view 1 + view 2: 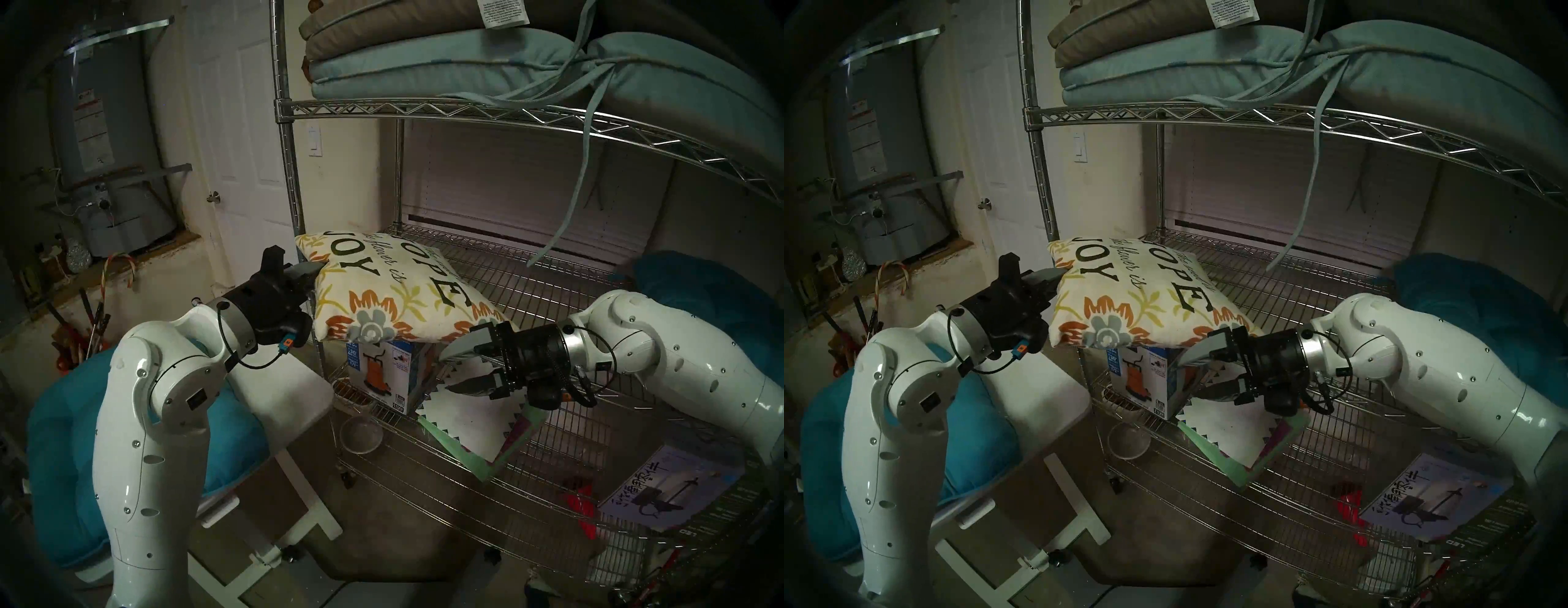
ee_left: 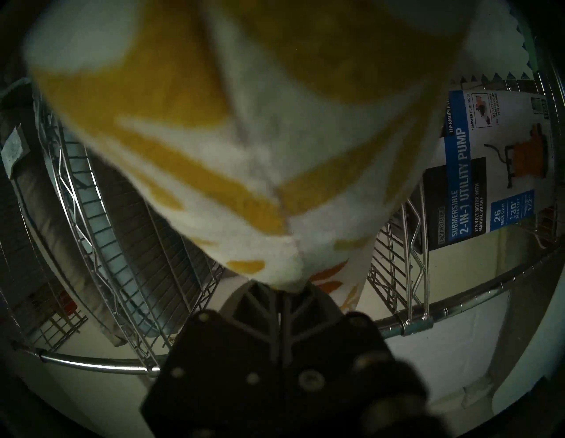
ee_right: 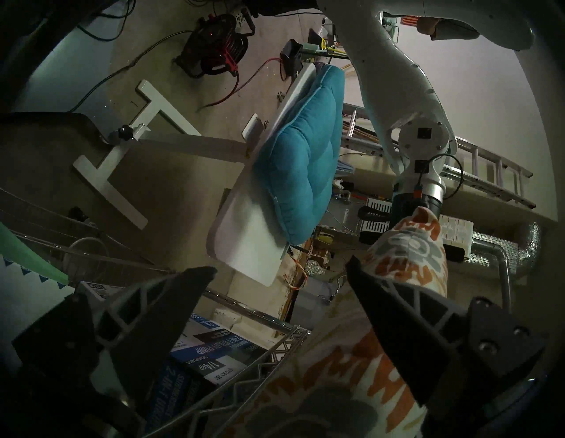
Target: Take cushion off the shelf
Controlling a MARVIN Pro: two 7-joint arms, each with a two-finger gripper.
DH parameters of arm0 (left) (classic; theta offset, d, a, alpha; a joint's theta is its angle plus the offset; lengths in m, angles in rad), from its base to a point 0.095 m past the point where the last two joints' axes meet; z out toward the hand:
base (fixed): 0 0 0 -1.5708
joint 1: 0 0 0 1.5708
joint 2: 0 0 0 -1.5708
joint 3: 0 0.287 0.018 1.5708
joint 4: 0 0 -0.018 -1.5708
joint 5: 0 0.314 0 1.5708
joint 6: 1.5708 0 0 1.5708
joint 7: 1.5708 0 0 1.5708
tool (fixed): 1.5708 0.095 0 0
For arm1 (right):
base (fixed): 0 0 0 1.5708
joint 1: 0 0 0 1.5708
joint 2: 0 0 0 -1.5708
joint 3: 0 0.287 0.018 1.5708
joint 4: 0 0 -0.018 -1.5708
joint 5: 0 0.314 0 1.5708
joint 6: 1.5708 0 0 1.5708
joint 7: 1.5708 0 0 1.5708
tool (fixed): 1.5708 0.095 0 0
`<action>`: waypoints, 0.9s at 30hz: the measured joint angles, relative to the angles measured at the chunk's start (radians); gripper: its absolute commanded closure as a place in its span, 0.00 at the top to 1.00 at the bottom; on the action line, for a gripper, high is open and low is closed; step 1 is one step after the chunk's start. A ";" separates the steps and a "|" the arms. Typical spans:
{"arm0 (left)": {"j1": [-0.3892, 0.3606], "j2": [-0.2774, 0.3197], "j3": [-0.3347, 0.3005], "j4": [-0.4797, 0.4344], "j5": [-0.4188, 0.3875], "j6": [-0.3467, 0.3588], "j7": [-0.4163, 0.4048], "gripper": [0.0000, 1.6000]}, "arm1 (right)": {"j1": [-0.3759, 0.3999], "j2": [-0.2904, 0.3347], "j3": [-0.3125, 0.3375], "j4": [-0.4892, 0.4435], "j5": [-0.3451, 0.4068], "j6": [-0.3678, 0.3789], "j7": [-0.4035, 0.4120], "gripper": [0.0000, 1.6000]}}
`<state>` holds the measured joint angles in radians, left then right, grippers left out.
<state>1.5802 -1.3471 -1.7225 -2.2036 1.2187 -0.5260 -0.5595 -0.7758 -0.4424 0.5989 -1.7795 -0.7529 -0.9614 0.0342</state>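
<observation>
The cream cushion (image 1: 394, 293) with "JOY" and "HOPE" lettering lies tilted at the front left corner of the chrome wire shelf (image 1: 551, 288), on its middle tier, and juts out past the front post. My left gripper (image 1: 316, 269) is shut on the cushion's left edge; the left wrist view shows the fingers (image 2: 260, 301) pinching the fabric (image 2: 275, 153). My right gripper (image 1: 458, 369) is open at the cushion's near right corner, upper finger in front of the near edge, lower finger below it. The right wrist view shows the cushion (image 3: 406, 254) beside one of the spread fingers (image 3: 382, 293).
A pump box (image 1: 382, 373), a white sheet with triangle edging (image 1: 471, 416) and a glass bowl (image 1: 360, 433) sit on the tier below. Blue-grey pads (image 1: 424, 63) fill the top tier, a tie (image 1: 568, 204) hanging down. A teal cushion (image 1: 55, 446) rests on the white table (image 1: 292, 382) at left.
</observation>
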 measured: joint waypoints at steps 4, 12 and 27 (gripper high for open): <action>0.017 0.005 -0.029 -0.033 -0.021 -0.001 -0.019 0.00 | 0.002 -0.008 -0.004 0.008 0.000 0.000 0.007 1.00; 0.049 0.014 -0.081 -0.082 -0.057 -0.012 -0.047 0.00 | 0.006 -0.020 -0.009 0.019 -0.001 0.000 0.018 1.00; 0.081 0.019 -0.168 -0.144 -0.126 -0.033 -0.073 0.00 | 0.011 -0.027 -0.013 0.019 0.000 0.000 0.020 1.00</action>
<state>1.6609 -1.3279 -1.8905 -2.3479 1.0922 -0.5589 -0.6330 -0.7645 -0.4693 0.5861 -1.7606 -0.7527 -0.9614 0.0541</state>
